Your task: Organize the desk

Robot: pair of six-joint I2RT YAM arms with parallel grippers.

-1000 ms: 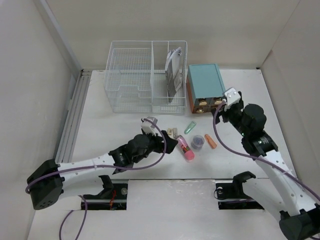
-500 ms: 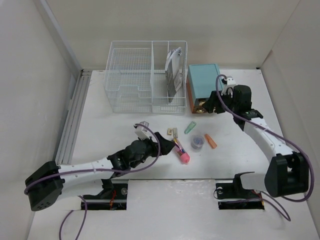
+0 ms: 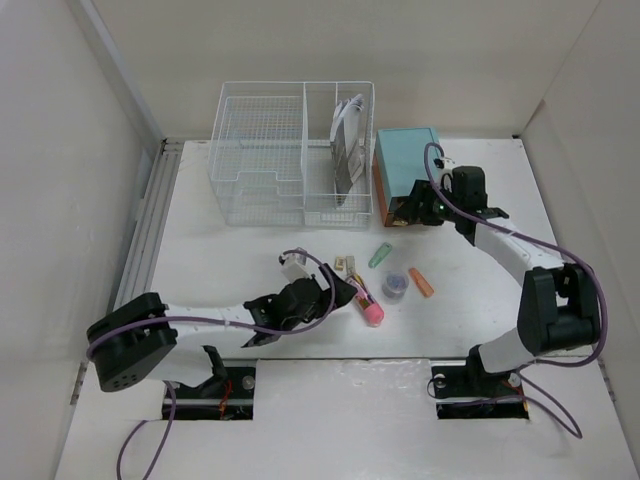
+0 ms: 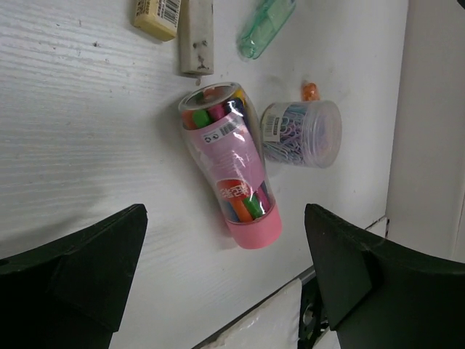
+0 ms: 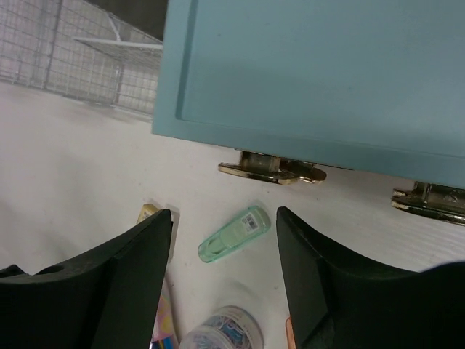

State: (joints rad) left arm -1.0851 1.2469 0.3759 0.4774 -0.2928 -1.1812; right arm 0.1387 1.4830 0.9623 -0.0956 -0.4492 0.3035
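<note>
On the white desk (image 3: 220, 270) lies a clear marker tube with a pink cap (image 3: 367, 304) (image 4: 229, 163). My left gripper (image 3: 345, 292) (image 4: 225, 218) is open wide just left of it, its fingers straddling the capped end without touching. My right gripper (image 3: 418, 205) (image 5: 224, 214) hangs open and empty in front of the teal drawer box (image 3: 408, 165) (image 5: 312, 73), above a green clear tape dispenser (image 3: 380, 255) (image 5: 234, 234). A jar of paper clips (image 3: 395, 285) (image 4: 301, 133) and an orange item (image 3: 421, 283) lie right of the tube.
The white wire basket (image 3: 290, 150) with papers in its right section stands at the back, left of the teal box. Two small erasers (image 3: 343, 264) (image 4: 197, 36) lie above the tube. Brass drawer pulls (image 5: 272, 169) face the right gripper. White walls border the desk.
The right arm swung in to the teal box's front and its jaws narrowed somewhat. The left arm shifted and sits lower; the marker tube lies in about the same place and at about the same slant.
</note>
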